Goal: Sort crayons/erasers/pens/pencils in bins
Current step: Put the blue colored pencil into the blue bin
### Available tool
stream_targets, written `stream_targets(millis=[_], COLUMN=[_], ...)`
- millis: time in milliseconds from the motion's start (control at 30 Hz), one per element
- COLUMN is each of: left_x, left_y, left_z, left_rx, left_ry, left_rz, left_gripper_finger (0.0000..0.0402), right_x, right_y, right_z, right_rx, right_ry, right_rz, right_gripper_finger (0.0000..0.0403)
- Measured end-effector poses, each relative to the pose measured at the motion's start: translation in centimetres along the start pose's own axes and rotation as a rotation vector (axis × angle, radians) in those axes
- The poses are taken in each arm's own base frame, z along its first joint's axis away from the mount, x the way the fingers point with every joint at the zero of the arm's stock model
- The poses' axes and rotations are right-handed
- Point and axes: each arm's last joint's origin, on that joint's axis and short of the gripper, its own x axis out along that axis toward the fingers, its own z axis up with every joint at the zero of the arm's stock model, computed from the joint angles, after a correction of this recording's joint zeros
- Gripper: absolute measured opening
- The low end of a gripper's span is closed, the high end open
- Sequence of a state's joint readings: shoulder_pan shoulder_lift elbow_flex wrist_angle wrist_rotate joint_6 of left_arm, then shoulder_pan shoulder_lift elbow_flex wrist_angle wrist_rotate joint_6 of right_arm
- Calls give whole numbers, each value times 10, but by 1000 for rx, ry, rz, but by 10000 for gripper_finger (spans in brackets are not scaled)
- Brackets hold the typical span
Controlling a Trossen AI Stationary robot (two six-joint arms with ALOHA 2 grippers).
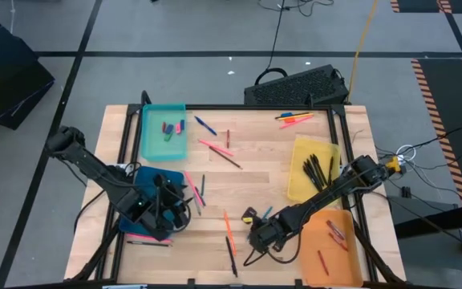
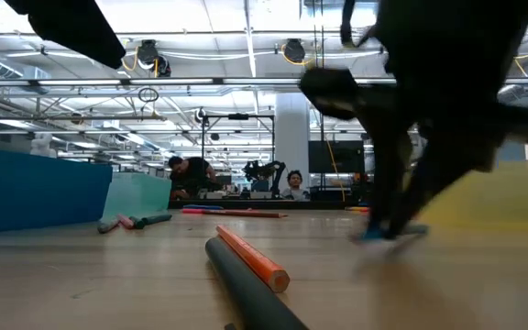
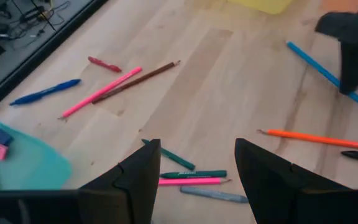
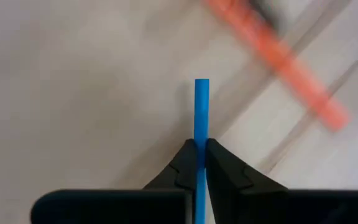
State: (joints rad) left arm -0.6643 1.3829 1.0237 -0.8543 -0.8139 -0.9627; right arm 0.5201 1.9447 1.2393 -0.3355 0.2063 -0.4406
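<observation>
Blue pen [image 4: 201,106] found pinched between closed fingers of right gripper [image 4: 201,163], tip projecting ahead, low over table [image 1: 263,172]. Pickup judged complete; lift and carry to bin required next. Left gripper [image 3: 194,171] noted open, idle.

Four bins [image 1: 164,136], two arms [image 1: 95,167].

My two arms are dark, jointed links with black cables looping off them, and a yellow fitting sits near my right arm's base. My fingers [image 3: 143,180] are matte black wedges, broad at the root and narrowing to blunt tips.
</observation>
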Motion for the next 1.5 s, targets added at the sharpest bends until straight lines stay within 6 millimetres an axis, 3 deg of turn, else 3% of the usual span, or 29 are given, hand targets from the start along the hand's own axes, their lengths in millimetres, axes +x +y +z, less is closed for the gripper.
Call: stream_targets(millis=[267, 467, 600, 833, 1500], left_x=[5, 39, 61, 85, 146], left_y=[-13, -18, -11, 6, 12], left_z=[0, -11, -13, -5, 8], left_rx=[-116, -302, -377, -428, -448], left_ry=[17, 75, 35, 11, -66], left_rz=[-132, -377, -508, -474, -543], left_gripper_finger=[207, 211, 239, 293, 295], right_x=[-21, -27, -26, -25, -23], right_y=[-17, -29, -37, -43, -85], right_z=[13, 8, 4, 0, -16], right_rx=[-53, -33, 6, 5, 113], right_ry=[-55, 50, 64, 89, 86], right_rz=[-269, -458, -478, -499, -599], right_gripper_finger=[10, 10, 10, 10, 9])
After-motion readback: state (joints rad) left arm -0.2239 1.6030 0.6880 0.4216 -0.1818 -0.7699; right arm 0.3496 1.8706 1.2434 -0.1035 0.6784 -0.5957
